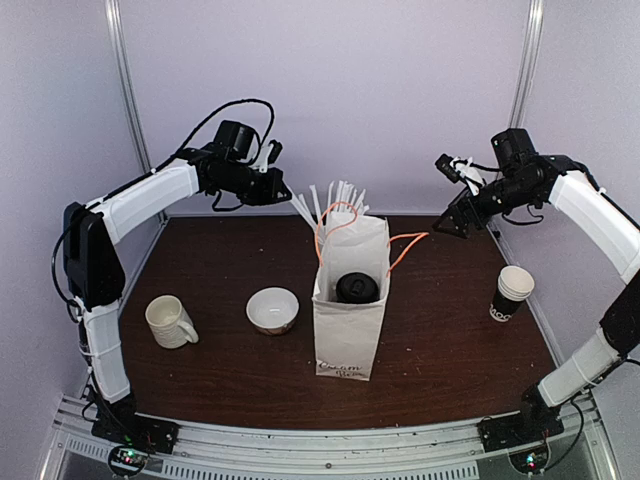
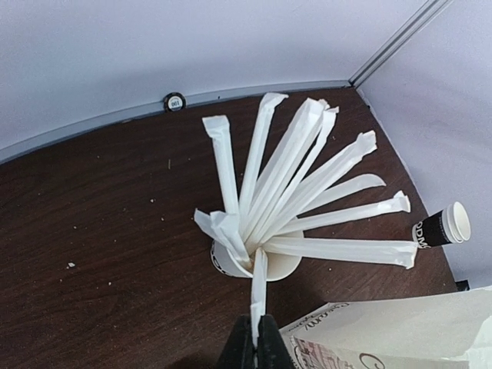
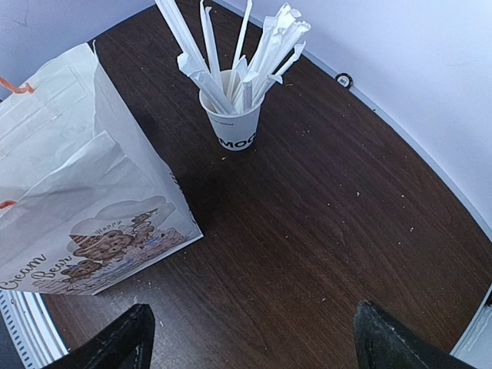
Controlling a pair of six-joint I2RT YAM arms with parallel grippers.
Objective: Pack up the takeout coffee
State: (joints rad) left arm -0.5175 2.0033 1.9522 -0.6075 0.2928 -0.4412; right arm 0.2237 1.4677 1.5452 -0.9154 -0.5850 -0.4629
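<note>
Black-lidded cup (image 1: 357, 288) inside paper bag (image 1: 348, 340); bag well off table (image 1: 220, 260) edges.

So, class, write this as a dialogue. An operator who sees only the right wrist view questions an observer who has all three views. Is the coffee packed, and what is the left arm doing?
Operator: I see only the outside of the white paper bag. What's in it?
Observer: The top view looks into its open mouth. The takeout coffee sits inside, with its black lid facing up.
Operator: And the left arm? It's out of my frame.
Observer: The left gripper is shut on the tip of one wrapped stick. The stick pokes out of the white paper cup behind the bag.
</note>
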